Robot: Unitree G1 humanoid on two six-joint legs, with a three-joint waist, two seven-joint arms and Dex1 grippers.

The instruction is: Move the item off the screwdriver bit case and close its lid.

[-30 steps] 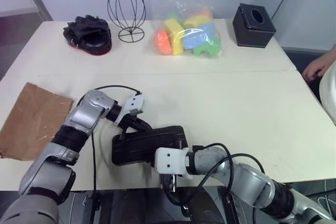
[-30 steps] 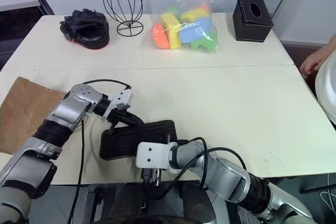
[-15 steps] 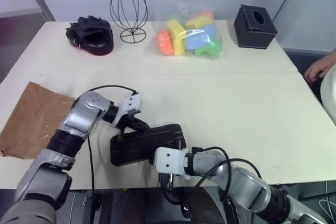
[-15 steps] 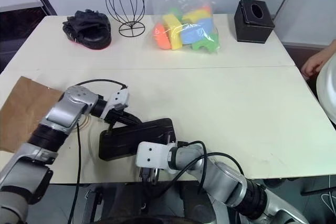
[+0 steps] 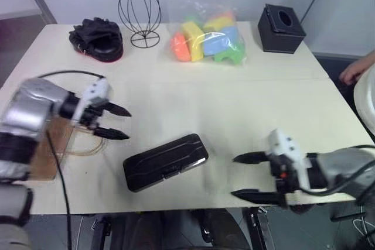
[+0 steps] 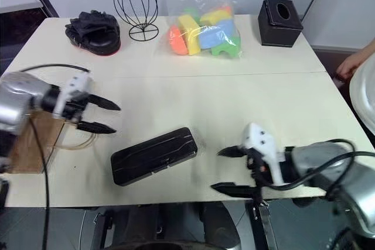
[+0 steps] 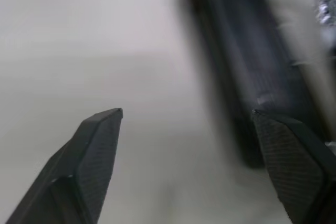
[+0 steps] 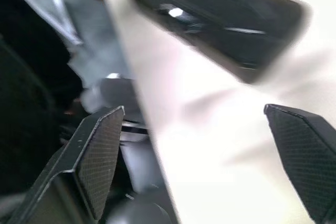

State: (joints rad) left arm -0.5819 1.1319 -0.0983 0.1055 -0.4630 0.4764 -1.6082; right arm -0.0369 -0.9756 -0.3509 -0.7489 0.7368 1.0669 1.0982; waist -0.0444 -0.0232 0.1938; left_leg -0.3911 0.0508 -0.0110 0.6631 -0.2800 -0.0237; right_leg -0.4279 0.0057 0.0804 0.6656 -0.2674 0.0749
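Now both hands off the shut case.

A second ago both hands pressed on the case [image 5: 166, 161]; we now see the left hand [image 5: 117, 122] and the right hand [image 5: 245, 175] drawn apart to either side, each released with fingers spread wide and holding nothing. The case lies flat near the front edge of the desk [image 5: 252, 103], between the two hands and touching neither, its lid [image 6: 153, 153] down. The bag [image 5: 44, 153] rests on the desk just beside the case on the left, partly behind the left arm, its loop handles toward the case. We judge the task essentially complete. No brand, label or writing is legible on anything.
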